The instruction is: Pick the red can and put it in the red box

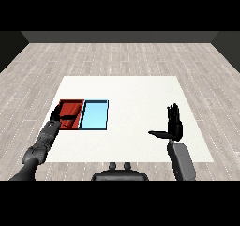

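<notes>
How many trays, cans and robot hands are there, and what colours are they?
Red trays: 1, the red tray
Light blue trays: 1, the light blue tray
Red cans: 1, the red can, lying in the red tray under the left hand
Black hands: 2, the left hand and the right hand
Total: 5
</notes>
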You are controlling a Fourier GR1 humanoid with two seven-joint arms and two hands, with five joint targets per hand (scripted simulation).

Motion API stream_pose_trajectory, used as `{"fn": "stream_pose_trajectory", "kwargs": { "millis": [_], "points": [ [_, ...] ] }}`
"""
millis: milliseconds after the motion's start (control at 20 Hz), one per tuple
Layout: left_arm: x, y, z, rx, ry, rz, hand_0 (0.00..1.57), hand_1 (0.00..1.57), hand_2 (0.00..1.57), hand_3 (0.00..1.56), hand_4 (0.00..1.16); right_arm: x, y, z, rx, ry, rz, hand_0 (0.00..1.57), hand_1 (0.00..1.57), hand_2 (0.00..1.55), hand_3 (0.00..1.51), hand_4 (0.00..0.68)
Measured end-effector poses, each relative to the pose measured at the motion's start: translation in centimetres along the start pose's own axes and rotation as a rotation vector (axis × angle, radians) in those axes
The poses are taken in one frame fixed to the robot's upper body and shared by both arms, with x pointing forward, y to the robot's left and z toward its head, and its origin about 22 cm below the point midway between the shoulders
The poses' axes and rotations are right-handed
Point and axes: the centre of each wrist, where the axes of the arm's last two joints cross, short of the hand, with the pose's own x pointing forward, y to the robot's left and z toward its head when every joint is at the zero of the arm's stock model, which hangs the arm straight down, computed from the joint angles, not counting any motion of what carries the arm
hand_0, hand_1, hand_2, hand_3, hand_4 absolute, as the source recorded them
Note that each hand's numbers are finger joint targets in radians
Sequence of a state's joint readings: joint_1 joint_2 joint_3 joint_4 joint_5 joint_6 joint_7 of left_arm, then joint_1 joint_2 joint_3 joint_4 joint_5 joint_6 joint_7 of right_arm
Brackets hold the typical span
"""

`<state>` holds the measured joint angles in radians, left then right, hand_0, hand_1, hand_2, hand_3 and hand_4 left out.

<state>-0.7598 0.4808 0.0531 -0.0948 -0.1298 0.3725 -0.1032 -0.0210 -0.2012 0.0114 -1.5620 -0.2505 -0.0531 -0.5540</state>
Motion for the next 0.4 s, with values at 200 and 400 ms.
{"fn": "stream_pose_trajectory", "kwargs": {
  "millis": [200, 400],
  "points": [
    [2.7, 0.0, -0.2, 0.064, -0.214, 0.278, 0.0, 0.0, 0.0, 0.0, 0.0, 0.3, 0.2, 0.0, 0.016, -0.004, -0.013, 0.0, 0.0, 0.0, 0.0, 0.0],
    [5.4, -1.3, 0.5, 0.063, -0.487, 0.503, 0.0, 0.0, 0.0, 0.0, 0.0, 0.3, 0.2, 0.3, 0.023, -0.004, -0.031, 0.0, 0.0, 0.0, 0.0, 0.0]
  ]
}}
